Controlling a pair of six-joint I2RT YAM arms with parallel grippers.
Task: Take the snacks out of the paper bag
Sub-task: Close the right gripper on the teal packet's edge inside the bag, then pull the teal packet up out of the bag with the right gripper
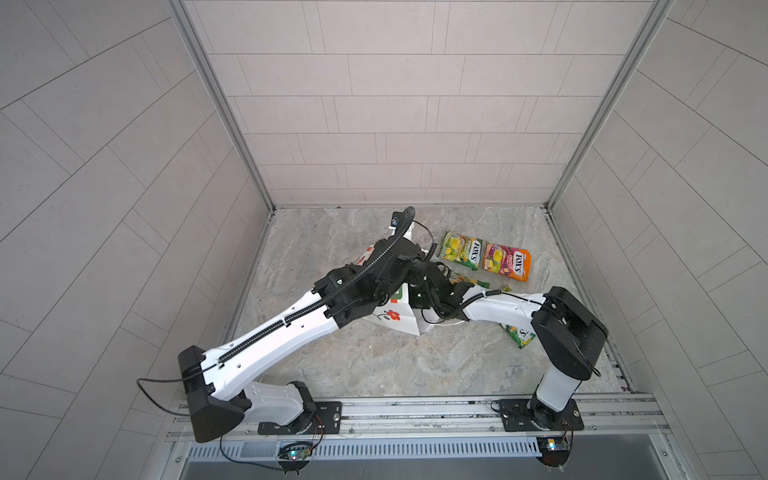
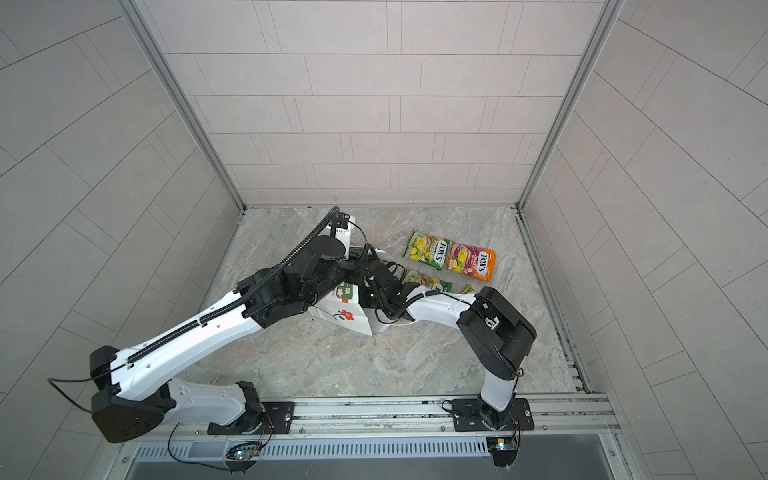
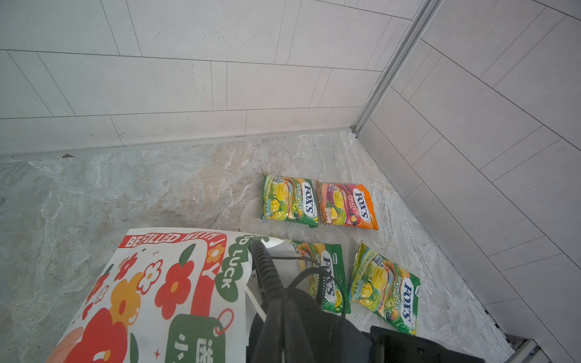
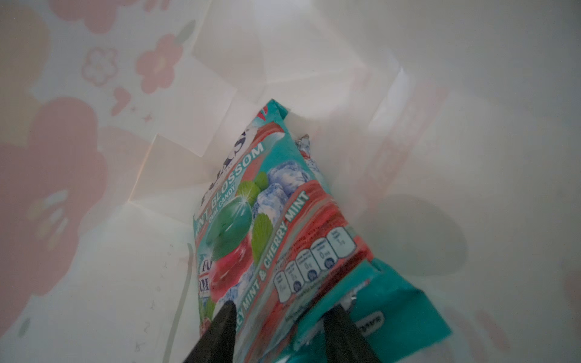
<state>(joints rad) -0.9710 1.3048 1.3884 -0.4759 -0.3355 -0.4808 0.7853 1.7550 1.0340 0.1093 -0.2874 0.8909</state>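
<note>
Jaws flank teal packet, right arm inside bag.

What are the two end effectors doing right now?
Left end effector: closed; out of sight, contents cannot be told.
Right end effector: astride the teal packet inside the paper bag; grip cannot be told.

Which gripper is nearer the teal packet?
Right. The right gripper straddles the teal packet inside the bag; the left gripper, hidden, is outside by the bag's printed face.

Open tabletop at front and left; paper bag, snacks across centre-right.
</note>
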